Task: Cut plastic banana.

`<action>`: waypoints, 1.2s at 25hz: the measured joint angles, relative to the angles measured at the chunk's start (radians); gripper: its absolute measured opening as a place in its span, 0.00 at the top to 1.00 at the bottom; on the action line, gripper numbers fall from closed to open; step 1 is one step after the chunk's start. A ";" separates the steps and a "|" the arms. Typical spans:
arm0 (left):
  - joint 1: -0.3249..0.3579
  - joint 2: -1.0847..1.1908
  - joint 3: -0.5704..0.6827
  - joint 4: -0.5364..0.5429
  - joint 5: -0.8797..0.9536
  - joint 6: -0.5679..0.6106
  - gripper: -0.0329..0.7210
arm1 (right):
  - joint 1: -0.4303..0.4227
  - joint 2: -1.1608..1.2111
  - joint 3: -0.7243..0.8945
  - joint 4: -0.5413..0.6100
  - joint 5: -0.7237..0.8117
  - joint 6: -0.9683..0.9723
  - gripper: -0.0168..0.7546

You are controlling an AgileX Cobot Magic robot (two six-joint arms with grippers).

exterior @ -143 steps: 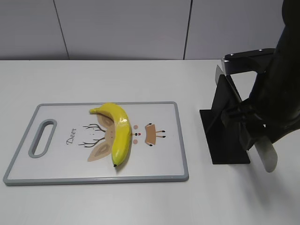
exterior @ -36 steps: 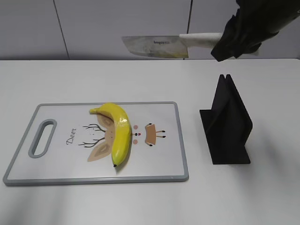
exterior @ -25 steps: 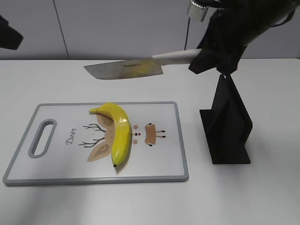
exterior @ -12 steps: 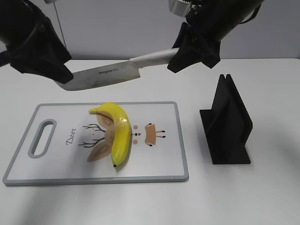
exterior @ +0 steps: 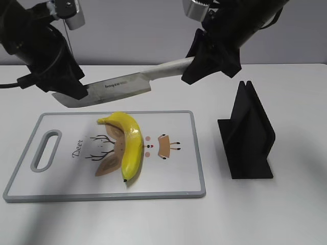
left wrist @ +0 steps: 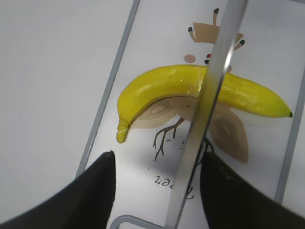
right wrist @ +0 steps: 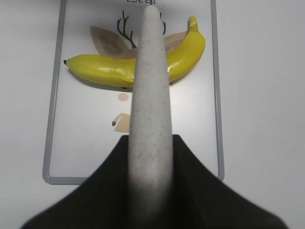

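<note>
Plastic banana (exterior: pixel 130 144) lies below both jaws.

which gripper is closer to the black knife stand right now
Right. The right gripper holds the knife handle up-left of the black stand; the left gripper is farther away, over the cutting board.

The plastic banana (exterior: pixel 130 143) lay whole and uncut near the centre of the frame, glossy yellow, curved, its greenish stem toward the upper left and its dark tip pointing toward the lower edge.
</note>
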 joint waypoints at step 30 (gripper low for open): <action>-0.005 0.078 -0.001 0.014 0.019 0.023 0.93 | -0.014 0.048 -0.005 0.003 -0.007 0.039 0.76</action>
